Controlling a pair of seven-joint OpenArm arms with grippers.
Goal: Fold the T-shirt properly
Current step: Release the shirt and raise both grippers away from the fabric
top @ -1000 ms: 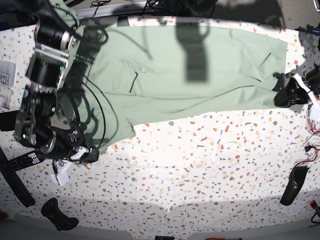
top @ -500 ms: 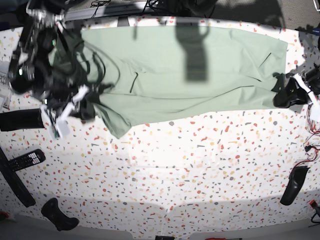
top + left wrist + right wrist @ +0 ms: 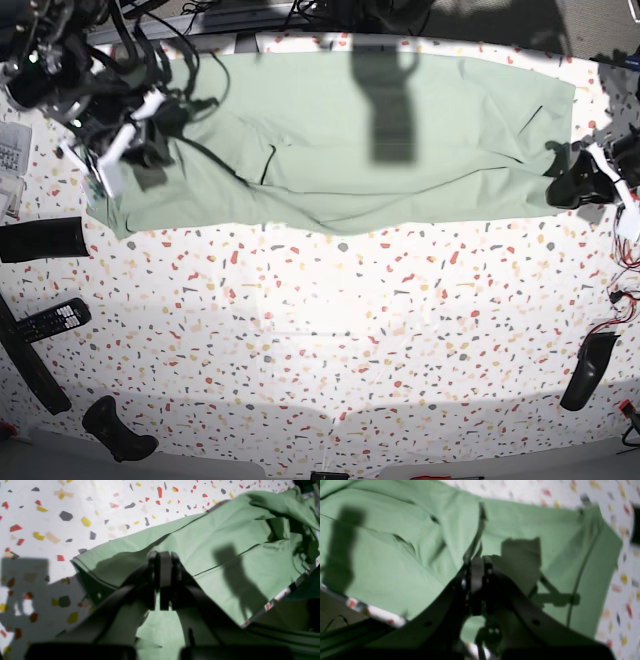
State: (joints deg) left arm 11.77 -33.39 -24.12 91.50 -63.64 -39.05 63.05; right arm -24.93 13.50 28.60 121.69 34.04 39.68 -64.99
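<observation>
The pale green T-shirt (image 3: 450, 150) lies spread as a wide band across the back of the speckled table (image 3: 330, 330). At its left end, my right gripper (image 3: 152, 160) is shut on a pinched ridge of the cloth; in the right wrist view the fabric (image 3: 395, 562) rises into the closed fingers (image 3: 477, 562). My left gripper (image 3: 565, 188) sits at the shirt's near right corner, shut on the hem. The left wrist view shows that gripper (image 3: 162, 560) with its tips together at the folded edge of the T-shirt (image 3: 225, 537).
A remote control (image 3: 45, 320) and a black block (image 3: 40, 240) lie at the table's left side. Another black object (image 3: 118, 430) sits near the front left. At the right edge are a black piece (image 3: 585, 370) and loose wires (image 3: 625, 290).
My right gripper has swung from the front left up to the back left, drawing the shirt's hanging flap out flat to the left. The left arm has stayed in place.
</observation>
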